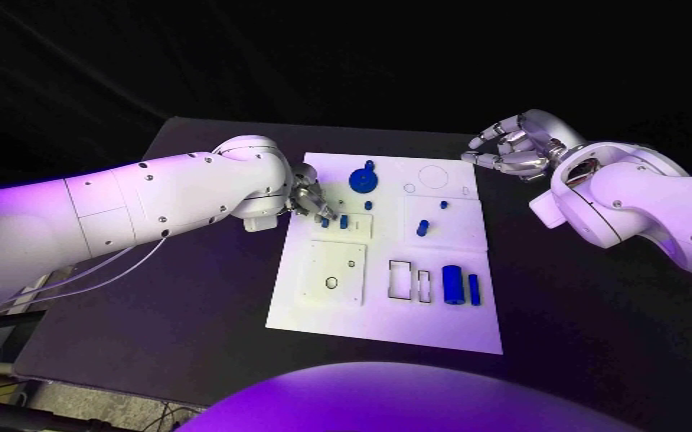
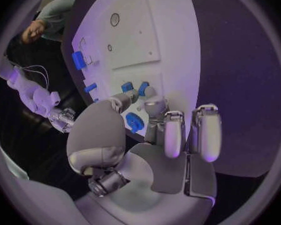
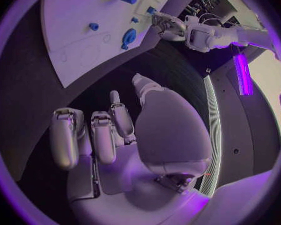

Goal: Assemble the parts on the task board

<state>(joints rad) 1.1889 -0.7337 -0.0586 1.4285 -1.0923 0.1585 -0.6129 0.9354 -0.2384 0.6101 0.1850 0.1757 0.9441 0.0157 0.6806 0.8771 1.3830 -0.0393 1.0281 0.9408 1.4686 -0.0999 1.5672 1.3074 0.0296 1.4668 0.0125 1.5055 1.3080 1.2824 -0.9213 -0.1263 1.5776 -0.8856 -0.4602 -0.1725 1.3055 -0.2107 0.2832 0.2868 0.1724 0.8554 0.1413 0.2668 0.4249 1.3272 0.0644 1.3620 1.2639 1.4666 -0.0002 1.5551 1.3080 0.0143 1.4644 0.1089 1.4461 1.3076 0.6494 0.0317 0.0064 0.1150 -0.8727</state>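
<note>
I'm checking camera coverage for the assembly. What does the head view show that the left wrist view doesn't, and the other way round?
Head view alone: the blue cylinder and bar lying at the board's near right. Left wrist view alone: the left hand's palm side, its fingers curled. Both: the task board, the round blue part and both hands.
</note>
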